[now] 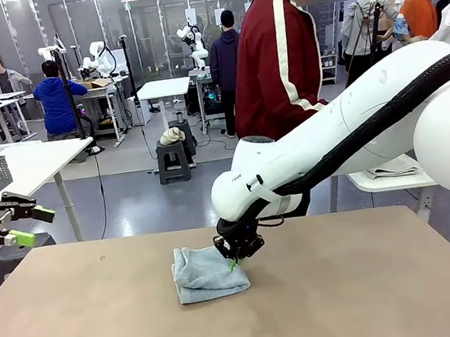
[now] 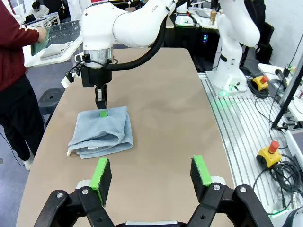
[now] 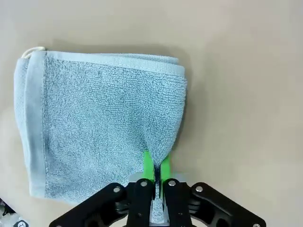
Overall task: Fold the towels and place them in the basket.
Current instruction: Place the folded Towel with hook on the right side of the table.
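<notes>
A pale blue-grey towel (image 1: 203, 274) (image 2: 102, 132) (image 3: 94, 123) lies folded in the middle of the tan table. My right gripper (image 1: 236, 259) (image 2: 101, 103) (image 3: 155, 177) points straight down, shut on a pinched-up ridge of the towel's edge, with the green pads pressed together on the cloth. My left gripper (image 1: 20, 226) (image 2: 151, 172) hangs open well back from the towel, over the table's left side, nothing between its fingers. The dark lattice basket (image 2: 66, 30) stands on a white side table beyond the right arm.
A person in a dark red jacket (image 1: 277, 55) stands at the far side and holds a greenish cloth (image 2: 40, 43) near the basket. Another pale towel (image 2: 54, 49) (image 1: 393, 169) lies on that side table. Bare table (image 1: 372, 298) surrounds the folded towel.
</notes>
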Motion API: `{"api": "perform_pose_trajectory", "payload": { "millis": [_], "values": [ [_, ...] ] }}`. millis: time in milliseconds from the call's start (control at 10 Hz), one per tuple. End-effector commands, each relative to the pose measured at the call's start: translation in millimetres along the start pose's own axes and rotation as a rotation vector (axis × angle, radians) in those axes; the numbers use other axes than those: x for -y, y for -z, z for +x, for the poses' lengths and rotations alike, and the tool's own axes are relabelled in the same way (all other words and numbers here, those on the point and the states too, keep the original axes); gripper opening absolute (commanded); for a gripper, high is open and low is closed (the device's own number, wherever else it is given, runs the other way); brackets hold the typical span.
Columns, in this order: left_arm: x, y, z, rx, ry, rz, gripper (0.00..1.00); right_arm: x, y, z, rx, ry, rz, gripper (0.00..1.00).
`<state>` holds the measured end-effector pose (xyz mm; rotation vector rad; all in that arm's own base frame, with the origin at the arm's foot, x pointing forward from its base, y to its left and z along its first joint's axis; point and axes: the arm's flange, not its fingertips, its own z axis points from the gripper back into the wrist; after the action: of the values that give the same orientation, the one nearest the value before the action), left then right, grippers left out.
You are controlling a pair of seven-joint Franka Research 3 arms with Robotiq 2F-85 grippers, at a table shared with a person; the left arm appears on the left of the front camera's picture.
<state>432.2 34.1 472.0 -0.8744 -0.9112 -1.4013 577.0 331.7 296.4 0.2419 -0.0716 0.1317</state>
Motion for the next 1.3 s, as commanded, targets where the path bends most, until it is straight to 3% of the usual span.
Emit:
{"api": "perform_pose_trajectory", "payload": {
  "millis": [0,800,900,1200],
  "values": [
    [3,-1,2,0.017,0.011,-0.002,0.85,4,-1,-2,-0.028,-0.016,0.018,0.00],
    [3,-1,2,0.017,0.011,-0.002,0.85,0,0,0,-0.002,0.000,-0.001,0.00],
    [3,-1,2,0.017,0.011,-0.002,0.85,0,-1,0,-0.004,-0.001,-0.001,0.05],
    [3,-1,2,0.017,0.011,-0.002,0.85,38,-32,-18,0.063,-0.042,-0.121,0.05]
  ]
}}
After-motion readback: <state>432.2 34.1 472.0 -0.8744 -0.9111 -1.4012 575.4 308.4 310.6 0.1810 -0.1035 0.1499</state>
